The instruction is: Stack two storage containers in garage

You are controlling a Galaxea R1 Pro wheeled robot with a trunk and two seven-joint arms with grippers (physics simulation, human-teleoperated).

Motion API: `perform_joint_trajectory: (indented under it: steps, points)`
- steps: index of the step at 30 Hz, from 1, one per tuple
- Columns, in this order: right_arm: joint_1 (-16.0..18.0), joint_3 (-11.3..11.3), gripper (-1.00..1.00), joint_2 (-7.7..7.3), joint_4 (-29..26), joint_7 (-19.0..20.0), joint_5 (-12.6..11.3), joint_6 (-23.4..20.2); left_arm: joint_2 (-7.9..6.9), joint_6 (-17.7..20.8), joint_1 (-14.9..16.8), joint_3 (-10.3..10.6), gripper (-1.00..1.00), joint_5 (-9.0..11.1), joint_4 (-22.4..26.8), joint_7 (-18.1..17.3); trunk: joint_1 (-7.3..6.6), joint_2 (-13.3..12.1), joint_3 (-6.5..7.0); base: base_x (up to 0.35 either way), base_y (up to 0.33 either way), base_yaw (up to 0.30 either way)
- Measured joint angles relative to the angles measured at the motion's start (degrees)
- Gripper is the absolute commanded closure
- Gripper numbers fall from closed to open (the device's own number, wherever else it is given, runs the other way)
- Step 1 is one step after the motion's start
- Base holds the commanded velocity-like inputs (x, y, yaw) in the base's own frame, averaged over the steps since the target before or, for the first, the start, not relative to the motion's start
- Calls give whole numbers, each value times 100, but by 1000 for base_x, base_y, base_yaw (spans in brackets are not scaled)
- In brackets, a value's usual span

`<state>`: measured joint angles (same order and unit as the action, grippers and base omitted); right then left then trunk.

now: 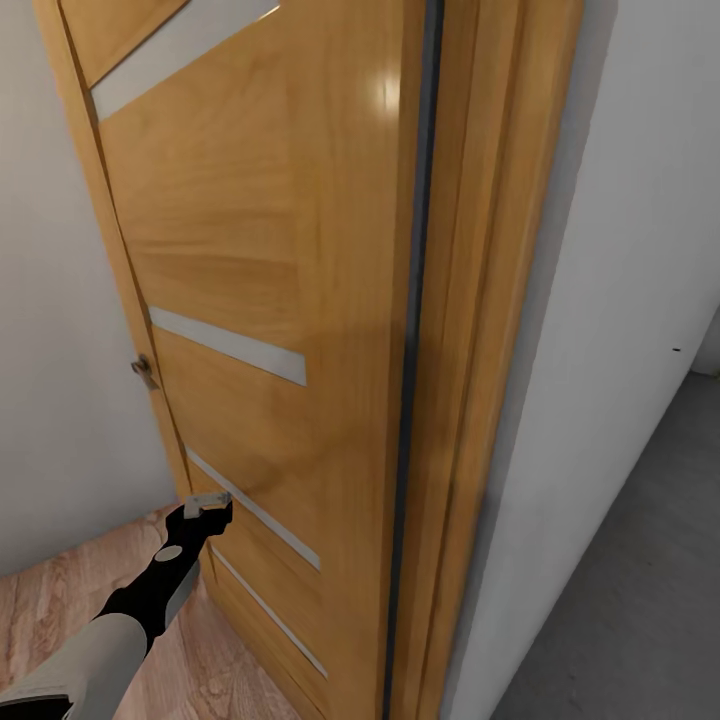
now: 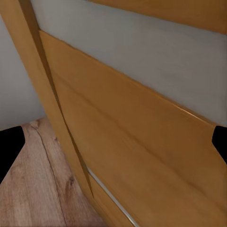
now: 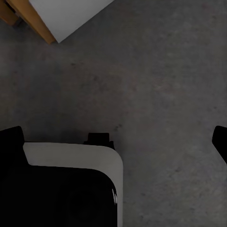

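Left gripper [image 1: 207, 504], fingers apart and empty, sits against the low left edge of the wooden door [image 1: 270, 300]. Right gripper's fingers, spread wide, hang over the garage's grey concrete floor [image 3: 156, 80], right of the doorframe [image 1: 470, 400].

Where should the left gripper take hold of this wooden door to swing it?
Probably the small metal handle at the free edge of the door, farthest from the hinge side. Come from the side of the wood floor, raising the open left gripper; the face is flat, offering nothing else to pinch.
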<state>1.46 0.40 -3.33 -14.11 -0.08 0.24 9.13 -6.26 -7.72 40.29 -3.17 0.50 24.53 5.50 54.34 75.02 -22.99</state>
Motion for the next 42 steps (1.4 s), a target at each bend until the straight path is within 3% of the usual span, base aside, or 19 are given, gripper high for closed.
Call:
perform_joint_trajectory:
  steps: [42]
  points:
    - [0,0,-100,0,0,0,0,0,6,-1,-2,-6,-100,0,6,13,-1,1,-1,33,0,0]
